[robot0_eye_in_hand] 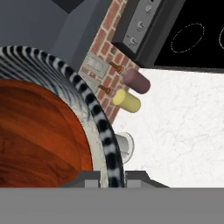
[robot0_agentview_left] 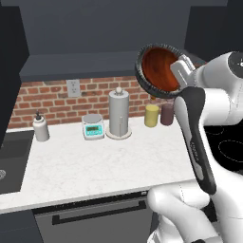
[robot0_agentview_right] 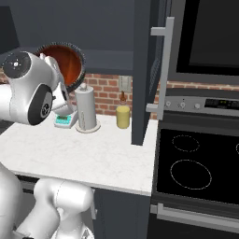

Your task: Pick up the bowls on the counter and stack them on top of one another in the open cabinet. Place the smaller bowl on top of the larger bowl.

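- Gripping the rim of the larger bowl (robot0_agentview_left: 144, 78), the claw (robot0_agentview_left: 179, 68) holds it raised high, level with the bottom shelf of the open cabinet (robot0_agentview_left: 85, 64); jaws are clamped together on that rim.
- Smaller bowl (robot0_agentview_left: 160, 70), glossy reddish-brown, sits nested inside the larger bowl; both are tipped on edge, open side facing the left base camera.
- Right base view: the same pair, smaller bowl (robot0_agentview_right: 65, 63) inside the dark ribbed ring of the larger bowl (robot0_agentview_right: 82, 58), partly hidden behind the arm's white joint.
- Hand view: striped rim of the larger bowl (robot0_eye_in_hand: 103, 127) runs down between the two fingertips, claw (robot0_eye_in_hand: 110, 180) closed on it; wood-grain inside of the smaller bowl (robot0_eye_in_hand: 39, 131) to its left.
- Counter (robot0_agentview_left: 90, 163) lies well below the bowls, white marble look.
- On the counter along the brick wall: soap dispenser (robot0_agentview_left: 41, 127), kitchen scale (robot0_agentview_left: 93, 126), paper towel holder (robot0_agentview_left: 119, 114), yellow canister (robot0_agentview_left: 152, 115), maroon canister (robot0_agentview_left: 167, 114).
- Yellow canister and maroon canister stand just beside each other, almost under the bowls.
- Wall outlet (robot0_agentview_left: 73, 88) is on the brick above the scale.
- Right base view: open cabinet door (robot0_agentview_right: 149, 70) hangs over the counter edge, stove (robot0_agentview_right: 200, 163) to its right with black glass top.
- Sink (robot0_agentview_left: 12, 163) is at the far left of the counter.
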### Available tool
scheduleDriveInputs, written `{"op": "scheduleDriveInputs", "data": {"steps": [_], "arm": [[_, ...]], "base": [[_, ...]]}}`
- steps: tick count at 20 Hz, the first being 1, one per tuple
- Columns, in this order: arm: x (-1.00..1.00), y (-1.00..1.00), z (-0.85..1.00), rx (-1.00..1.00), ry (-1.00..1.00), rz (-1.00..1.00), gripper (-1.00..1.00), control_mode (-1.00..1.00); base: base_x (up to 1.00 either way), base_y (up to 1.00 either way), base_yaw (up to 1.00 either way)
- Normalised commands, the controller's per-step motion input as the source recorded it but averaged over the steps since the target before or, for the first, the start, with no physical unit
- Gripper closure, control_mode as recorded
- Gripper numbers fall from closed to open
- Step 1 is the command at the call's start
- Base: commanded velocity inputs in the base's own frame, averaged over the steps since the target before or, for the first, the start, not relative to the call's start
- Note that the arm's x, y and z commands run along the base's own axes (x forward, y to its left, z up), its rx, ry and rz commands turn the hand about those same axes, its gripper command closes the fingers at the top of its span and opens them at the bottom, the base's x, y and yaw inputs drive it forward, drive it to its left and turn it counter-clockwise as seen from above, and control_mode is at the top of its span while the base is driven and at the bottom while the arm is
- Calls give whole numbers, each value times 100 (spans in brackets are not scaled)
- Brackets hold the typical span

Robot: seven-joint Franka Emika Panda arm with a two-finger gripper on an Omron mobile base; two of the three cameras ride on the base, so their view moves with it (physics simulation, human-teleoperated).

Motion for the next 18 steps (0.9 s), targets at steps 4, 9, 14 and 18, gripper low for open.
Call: {"op": "scheduleDriveInputs", "data": {"steps": [4,9,14,18], "arm": [[68,0,76,1,0,-10,100,-100],[74,0,4,-1,6,-6,100,-100],[62,0,-25,-7,8,-4,100,-100],[70,0,-29,-7,6,-3,100,-100]], "base": [[0,0,0],[0,0,0],[0,0,0],[0,0,0]]}}
